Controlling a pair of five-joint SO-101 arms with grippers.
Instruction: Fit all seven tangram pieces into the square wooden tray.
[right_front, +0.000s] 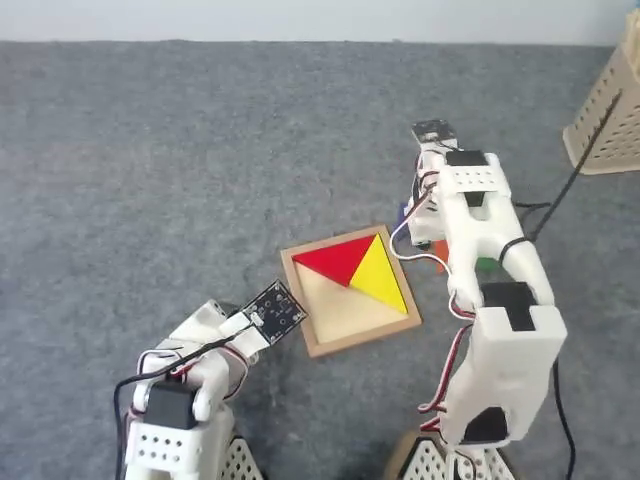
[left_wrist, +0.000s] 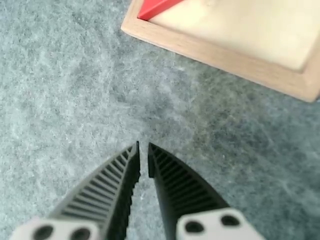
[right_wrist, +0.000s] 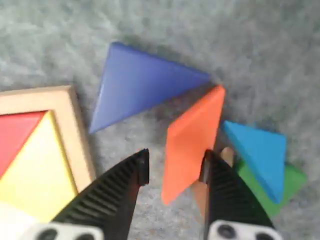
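The square wooden tray (right_front: 312, 342) lies mid-table and holds a red triangle (right_front: 338, 258) and a yellow triangle (right_front: 382, 280). Just right of it, my right gripper (right_wrist: 175, 162) hangs open above loose pieces. An orange parallelogram (right_wrist: 192, 140) lies between its fingers, touching neither side that I can see. Beside it are a dark blue triangle (right_wrist: 140, 90), a light blue triangle (right_wrist: 257, 150) and a green piece (right_wrist: 285, 185). The tray rim (right_wrist: 75, 130) shows close by. My left gripper (left_wrist: 143, 148) is shut and empty over carpet, a short way from the tray's corner (left_wrist: 215, 52).
Grey carpet covers the whole table. A perforated wooden box (right_front: 610, 110) stands at the far right edge with a black cable (right_front: 560, 200) running past it. The left arm's base (right_front: 170, 430) sits at the near edge, the right arm's body (right_front: 500, 340) right of the tray.
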